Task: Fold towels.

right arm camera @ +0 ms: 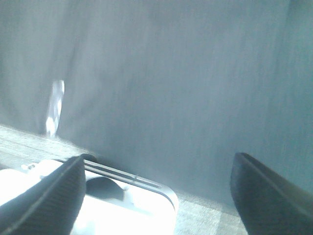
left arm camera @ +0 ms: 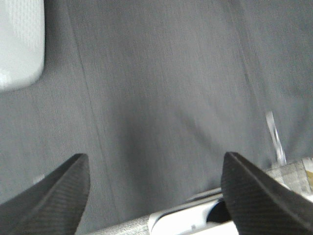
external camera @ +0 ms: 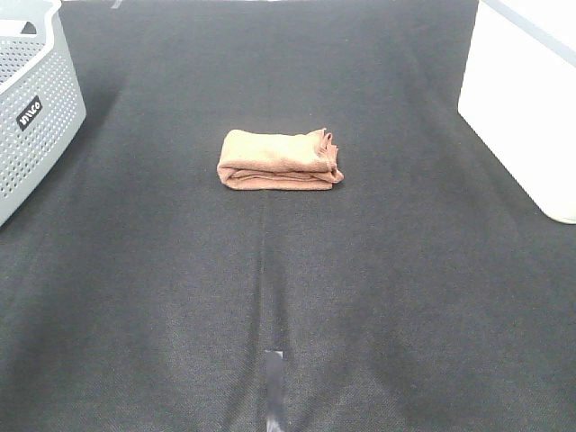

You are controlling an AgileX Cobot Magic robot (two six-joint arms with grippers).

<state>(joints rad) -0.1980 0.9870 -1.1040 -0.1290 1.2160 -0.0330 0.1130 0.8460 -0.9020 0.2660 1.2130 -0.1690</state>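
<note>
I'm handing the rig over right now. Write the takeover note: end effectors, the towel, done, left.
Left end effector: open, empty, over bare dark cloth.
Right end effector: open, empty, also away from the work.
Towel: folded into a compact stack at mid-table; neither arm shows in the high view.
Done: the folding looks finished.
Left: the layers at its right end sit slightly uneven; tidy if wanted. Grey basket stands far left, white container far right.

A dark grey woven cloth (external camera: 378,297) is covering the whole work surface, lying flat with faint creases running toward the near edge. A pale grey perforated plastic basket (external camera: 31,108) with a small black label is sitting at the far left corner, and a plain white smooth-sided box (external camera: 522,99) is standing at the far right edge. A short strip of grey tape (external camera: 274,382) is lying on the cloth near the front middle.
</note>
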